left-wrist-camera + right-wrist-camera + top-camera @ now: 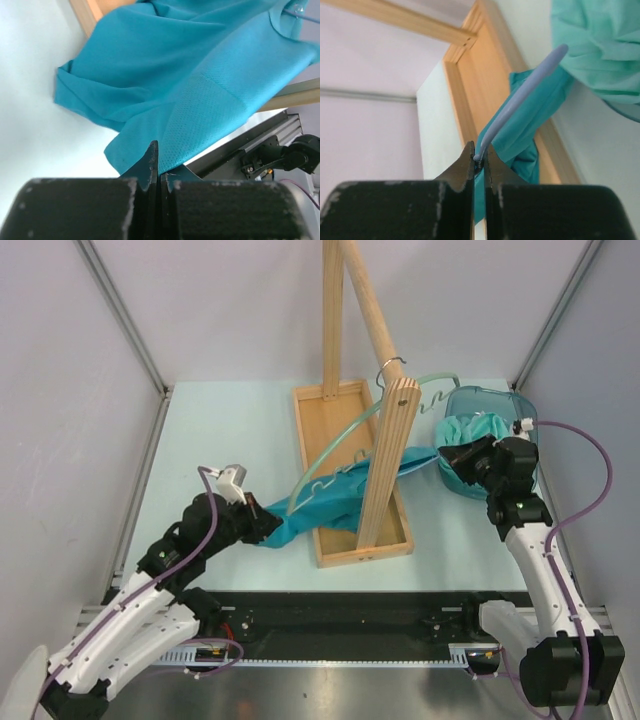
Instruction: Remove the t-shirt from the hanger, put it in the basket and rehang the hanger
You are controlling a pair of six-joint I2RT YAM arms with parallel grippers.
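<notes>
Top external view: the t-shirt (335,505) is held up above the wooden tray (322,425) and the bench (225,430). The left gripper (159,161) is pinched tight on its edge; the right gripper (480,156) is clamped closed on the hanger (520,100) tip.

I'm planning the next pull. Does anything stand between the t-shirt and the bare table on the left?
Yes. The t-shirt, pinched by the left gripper, is held up above the left rim of the wooden base and runs past the leaning post; the right gripper clamps the hanger.
</notes>
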